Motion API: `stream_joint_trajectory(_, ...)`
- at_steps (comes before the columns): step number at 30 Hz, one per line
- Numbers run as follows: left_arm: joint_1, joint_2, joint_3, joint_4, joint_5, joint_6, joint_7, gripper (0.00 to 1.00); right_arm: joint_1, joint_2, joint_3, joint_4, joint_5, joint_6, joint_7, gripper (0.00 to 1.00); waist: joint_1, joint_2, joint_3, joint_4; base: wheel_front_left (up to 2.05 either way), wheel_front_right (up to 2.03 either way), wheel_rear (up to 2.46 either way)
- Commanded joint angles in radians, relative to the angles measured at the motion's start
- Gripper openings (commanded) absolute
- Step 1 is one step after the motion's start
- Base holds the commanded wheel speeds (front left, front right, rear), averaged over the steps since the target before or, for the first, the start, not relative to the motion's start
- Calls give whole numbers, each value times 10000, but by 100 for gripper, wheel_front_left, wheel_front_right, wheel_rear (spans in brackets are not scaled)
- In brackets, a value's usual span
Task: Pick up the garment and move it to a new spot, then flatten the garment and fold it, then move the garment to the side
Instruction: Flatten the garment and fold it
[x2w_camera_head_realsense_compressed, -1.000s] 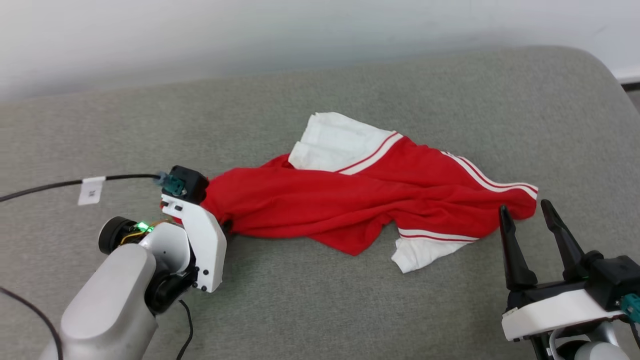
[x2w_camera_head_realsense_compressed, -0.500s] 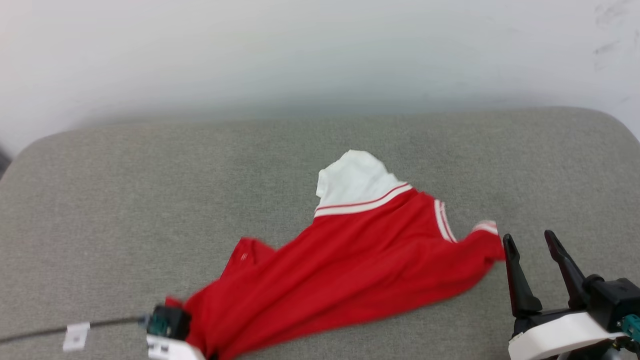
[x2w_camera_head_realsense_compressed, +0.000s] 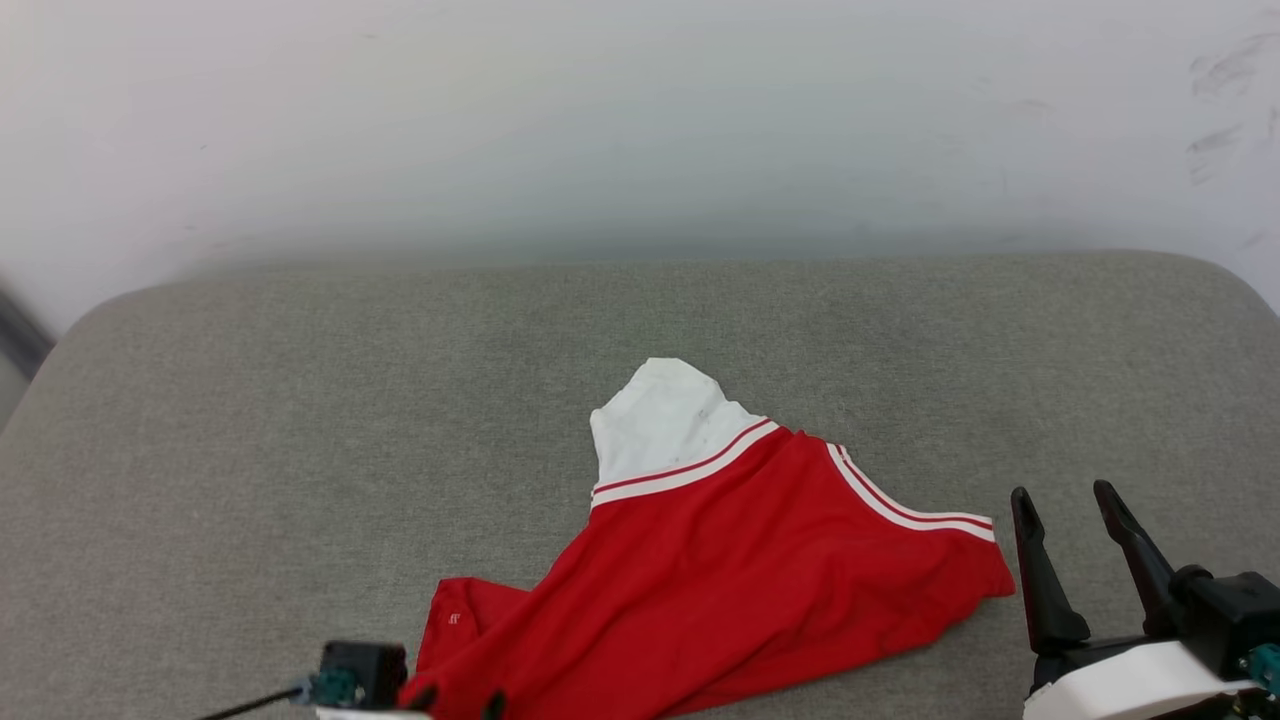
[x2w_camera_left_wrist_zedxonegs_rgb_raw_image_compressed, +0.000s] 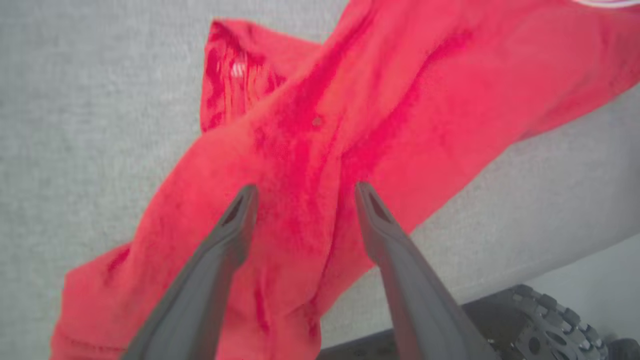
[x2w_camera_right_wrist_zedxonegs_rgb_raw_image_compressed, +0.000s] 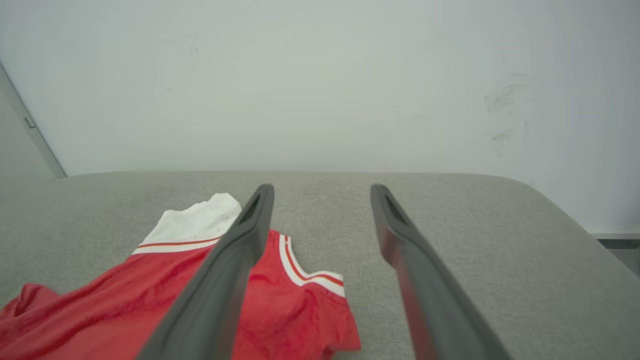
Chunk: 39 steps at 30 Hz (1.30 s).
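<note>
The garment (x2w_camera_head_realsense_compressed: 730, 570), a red jersey with one white sleeve (x2w_camera_head_realsense_compressed: 660, 420) showing and striped trim, lies rumpled on the grey cushion (x2w_camera_head_realsense_compressed: 300, 400), stretched from the middle toward the near left edge. Its printed number is hidden. My left gripper (x2w_camera_head_realsense_compressed: 458, 698) sits at the bottom edge over the garment's near-left end. In the left wrist view the left gripper (x2w_camera_left_wrist_zedxonegs_rgb_raw_image_compressed: 303, 189) is open, its fingers spread above the red cloth (x2w_camera_left_wrist_zedxonegs_rgb_raw_image_compressed: 320, 125). My right gripper (x2w_camera_head_realsense_compressed: 1060, 490) stands open just right of the garment's right corner, holding nothing. The right wrist view shows the right gripper (x2w_camera_right_wrist_zedxonegs_rgb_raw_image_compressed: 320, 186) and the garment (x2w_camera_right_wrist_zedxonegs_rgb_raw_image_compressed: 150, 300) to its left.
A pale wall (x2w_camera_head_realsense_compressed: 600, 120) rises right behind the cushion. The cushion's near edge and a dark ridged wheel (x2w_camera_left_wrist_zedxonegs_rgb_raw_image_compressed: 550, 320) below it appear in the left wrist view. A black cable (x2w_camera_head_realsense_compressed: 250, 705) trails left from my left wrist. Bare cushion lies left and right of the garment.
The head camera has tilted up. The garment was dragged toward the near left and stretched out; its lower white sleeve is now hidden. The right gripper kept its pose.
</note>
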Motion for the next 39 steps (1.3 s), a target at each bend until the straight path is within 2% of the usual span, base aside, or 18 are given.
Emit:
stream_joint_trajectory(1, -365, -143, 169, -141, 221, 45, -584, 100, 155, 15, -25, -63, -20, -7, 40, 100, 0, 0, -16, -22, 0, 0, 0)
stream_joint_trajectory(9, -1706, -683, 636, -475, 1143, 271, -2687, 100, 124, 15, -154, -138, 37, -7, 116, 100, 0, 0, 19, -87, 0, 0, 0)
stream_joint_trajectory(13, -2672, -763, 525, -255, 1501, 118, -2818, 100, -124, 15, -90, -233, -38, -7, 157, 100, 0, 0, 239, -218, 0, 0, 0)
stream_joint_trajectory(17, -4029, -846, 384, 221, 1670, -240, -2569, 100, -544, 16, 57, -414, -113, -7, 92, 100, 0, 0, 912, -476, 0, 0, 0)
stream_joint_trajectory(23, -6157, -1040, 35, 1676, 1601, -1177, -1878, 100, -1421, 14, 205, -452, -59, -7, -174, 100, 0, 0, 2258, -960, 0, 0, 0)
stream_joint_trajectory(29, -7678, -1026, -523, 3586, 1122, -2360, -53, 100, -1937, 16, 314, -130, 105, -7, -505, 100, 0, 0, 3095, -1388, 0, 0, 0)
stream_joint_trajectory(30, -7678, -1026, -523, 3586, 1122, -2360, -53, 100, -1937, 16, 314, -130, 105, -7, -505, 100, 0, 0, 3095, -1388, 0, 0, 0)
stream_joint_trajectory(36, -8409, -720, -983, 4883, 806, -2829, 1730, 100, -2057, 16, 401, 301, 408, -7, -716, 100, 0, 0, 3466, -1699, 0, 0, 0)
stream_joint_trajectory(37, -8426, -590, -1216, 5232, 718, -2912, 2442, 100, -2110, 16, 427, 391, 516, -7, -807, 100, 0, 0, 3548, -1755, 0, 0, 0)
stream_joint_trajectory(38, -8387, -559, -1350, 5349, 669, -2947, 2750, 89, -2127, 16, 444, 450, 581, -7, -841, 100, 0, 0, 3577, -1776, 0, 0, 0)
stream_joint_trajectory(39, -8369, -556, -1446, 5435, 557, -2987, 3027, 47, -2154, 17, 463, 501, 602, -7, -871, 100, 0, 0, 3603, -1790, 0, 0, 0)
